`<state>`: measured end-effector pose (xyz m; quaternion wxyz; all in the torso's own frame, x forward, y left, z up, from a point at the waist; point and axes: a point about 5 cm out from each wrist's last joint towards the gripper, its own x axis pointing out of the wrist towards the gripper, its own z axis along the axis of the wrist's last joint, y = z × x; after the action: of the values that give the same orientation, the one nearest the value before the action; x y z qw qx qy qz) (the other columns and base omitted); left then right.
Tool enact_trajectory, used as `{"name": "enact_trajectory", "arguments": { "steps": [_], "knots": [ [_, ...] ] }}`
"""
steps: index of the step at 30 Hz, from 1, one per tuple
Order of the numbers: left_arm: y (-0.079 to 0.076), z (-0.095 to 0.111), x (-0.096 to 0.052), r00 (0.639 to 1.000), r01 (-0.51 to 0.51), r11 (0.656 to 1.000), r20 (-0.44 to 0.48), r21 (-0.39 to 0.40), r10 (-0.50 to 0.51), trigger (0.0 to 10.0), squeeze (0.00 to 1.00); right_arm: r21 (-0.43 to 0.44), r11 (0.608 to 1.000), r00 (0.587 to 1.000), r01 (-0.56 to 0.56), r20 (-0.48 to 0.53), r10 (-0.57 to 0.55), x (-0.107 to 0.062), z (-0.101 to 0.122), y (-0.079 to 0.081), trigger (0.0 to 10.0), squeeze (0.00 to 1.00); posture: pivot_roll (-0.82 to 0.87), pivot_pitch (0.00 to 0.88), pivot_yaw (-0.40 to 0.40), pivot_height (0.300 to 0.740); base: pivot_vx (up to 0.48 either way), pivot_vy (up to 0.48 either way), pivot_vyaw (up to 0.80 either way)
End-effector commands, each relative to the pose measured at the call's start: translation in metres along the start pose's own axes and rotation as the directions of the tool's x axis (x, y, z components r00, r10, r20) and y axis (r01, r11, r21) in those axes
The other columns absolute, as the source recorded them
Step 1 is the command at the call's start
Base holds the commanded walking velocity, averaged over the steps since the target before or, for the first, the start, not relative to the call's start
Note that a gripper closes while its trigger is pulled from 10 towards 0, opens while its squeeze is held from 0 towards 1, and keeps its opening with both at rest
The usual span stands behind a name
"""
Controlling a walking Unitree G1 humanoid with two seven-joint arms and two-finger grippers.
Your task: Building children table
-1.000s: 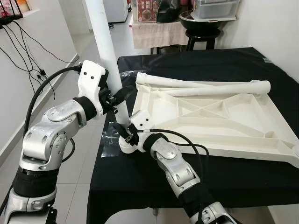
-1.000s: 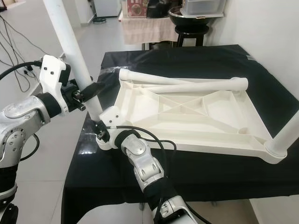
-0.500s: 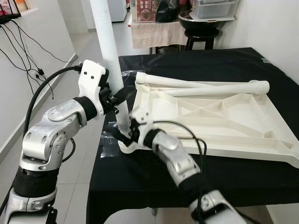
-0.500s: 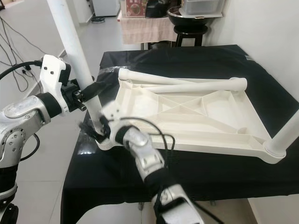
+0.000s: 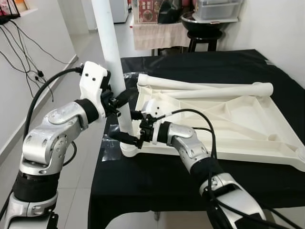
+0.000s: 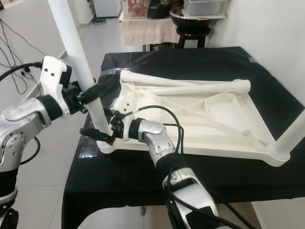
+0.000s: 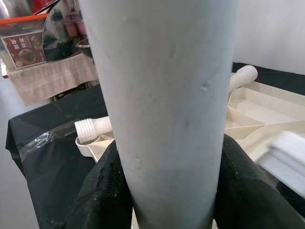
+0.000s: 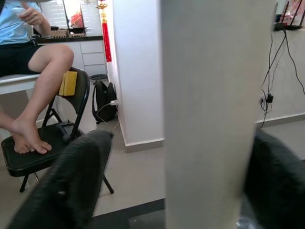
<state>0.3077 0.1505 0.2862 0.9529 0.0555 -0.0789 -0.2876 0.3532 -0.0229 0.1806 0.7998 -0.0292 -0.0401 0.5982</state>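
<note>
The white tabletop lies upside down on the black-covered table. A white leg stands nearly upright in its near-left corner socket. My left gripper is shut on that leg partway up; in the left wrist view the leg sits tight between both black fingers. My right gripper reaches from over the tabletop and is open around the leg's base, with one finger standing off the leg. Two loose legs lie across the far side. Another leg stands in the near-right corner.
The black cloth table drops off to tiled floor on the left. A stool with a dark bowl stands beyond the far edge. Cables hang on the left wall. A seated person's legs appear in the right wrist view.
My right arm swung up over the tabletop, so its gripper now points left with fingers on either side of the leg's base. The left gripper kept its hold; the leg stands slightly straighter.
</note>
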Motion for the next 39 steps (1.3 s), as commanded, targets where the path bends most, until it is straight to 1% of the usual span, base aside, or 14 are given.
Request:
{"name": "enact_trajectory", "arguments": {
  "steps": [1,16,17,18,19,22,23,24,25,26,27,29,31,39],
  "knots": [
    [-0.003,-0.001,-0.002,1.0,0.005,1.0,-0.013,0.018,-0.005,0.0,0.0,0.006,0.997,0.997,-0.073,-0.03,0.074,0.01,-0.007,0.01,0.0,0.0,0.03,0.028,0.018,0.74,0.0,0.0,0.0],
    [-0.004,-0.003,-0.004,1.0,0.004,1.0,-0.021,0.015,-0.003,0.0,0.0,0.008,0.996,0.995,-0.094,-0.043,0.095,0.0,-0.017,0.006,0.0,0.0,0.03,0.04,0.02,0.74,0.0,0.0,0.0],
    [-0.002,-0.003,-0.004,1.0,-0.017,1.0,-0.016,0.023,0.017,5.1,0.27,0.0,0.997,0.996,-0.077,-0.043,0.077,-0.002,-0.018,0.005,0.0,0.0,0.02,0.042,0.02,0.74,0.0,0.0,0.0],
    [-0.002,-0.003,-0.004,1.0,-0.017,1.0,-0.016,0.023,0.017,5.1,0.27,0.0,0.997,0.996,-0.077,-0.043,0.077,-0.002,-0.018,0.005,0.0,0.0,0.02,0.042,0.02,0.74,0.0,0.0,0.0],
    [-0.001,-0.002,-0.005,1.0,-0.03,0.999,-0.005,0.019,0.03,10.0,1.0,-0.021,0.998,0.997,-0.054,-0.05,0.053,-0.004,-0.021,0.005,0.0,0.0,0.02,0.044,0.019,0.74,0.0,0.0,0.0],
    [0.003,-0.001,-0.005,0.998,-0.062,0.998,0.003,0.014,0.062,10.0,1.0,-0.037,0.997,0.989,0.074,-0.129,-0.078,-0.009,-0.034,0.005,0.0,0.0,0.03,0.048,0.012,0.74,0.0,0.0,0.0],
    [0.003,-0.001,-0.006,0.998,-0.07,0.997,-0.004,0.011,0.07,10.0,1.0,-0.056,0.897,0.875,0.438,-0.204,-0.439,-0.013,-0.053,0.004,0.0,0.0,0.02,0.052,-0.001,0.74,0.0,0.0,0.0],
    [0.003,-0.001,-0.006,0.998,-0.07,0.997,-0.004,0.011,0.07,10.0,1.0,-0.056,0.897,0.875,0.438,-0.204,-0.439,-0.013,-0.053,0.004,0.0,0.0,0.02,0.052,-0.001,0.74,0.0,0.0,0.0],
    [0.004,-0.002,-0.006,0.997,-0.075,0.997,-0.01,0.01,0.075,10.0,1.0,-0.109,0.734,0.696,0.67,-0.252,-0.672,-0.023,-0.064,0.005,0.0,0.0,0.02,0.051,-0.003,0.74,0.0,0.0,0.0],
    [0.005,-0.003,-0.007,0.997,-0.071,0.997,-0.018,0.003,0.072,10.0,0.0,-0.124,0.744,0.714,0.657,-0.216,-0.666,-0.018,-0.064,0.026,0.0,0.0,0.02,0.071,0.018,0.74,0.0,0.0,0.0],
    [0.005,-0.003,-0.007,0.997,-0.071,0.997,-0.018,0.003,0.072,10.0,0.0,-0.124,0.744,0.714,0.657,-0.216,-0.666,-0.018,-0.064,0.026,0.0,0.0,0.02,0.071,0.018,0.74,0.0,0.0,0.0],
    [0.003,-0.007,-0.006,0.998,-0.062,0.998,-0.031,-0.004,0.061,10.0,0.0,-0.126,0.858,0.841,0.499,-0.169,-0.514,-0.003,-0.058,0.05,0.0,0.0,0.0,0.042,0.03,0.74,0.0,0.0,0.0],
    [0.0,-0.009,-0.004,0.998,-0.044,0.999,-0.036,-0.006,0.044,10.0,0.0,-0.126,0.88,0.867,0.458,-0.156,-0.474,0.001,-0.055,0.049,0.0,0.0,0.01,0.051,0.027,0.74,0.0,0.0,0.0],
    [-0.002,-0.006,0.0,0.999,-0.028,1.0,-0.03,0.001,0.028,10.0,0.0,-0.118,0.895,0.884,0.43,-0.144,-0.444,0.01,-0.052,0.047,0.0,0.0,0.01,0.043,0.03,0.74,0.0,0.0,0.0]
  ]
}}
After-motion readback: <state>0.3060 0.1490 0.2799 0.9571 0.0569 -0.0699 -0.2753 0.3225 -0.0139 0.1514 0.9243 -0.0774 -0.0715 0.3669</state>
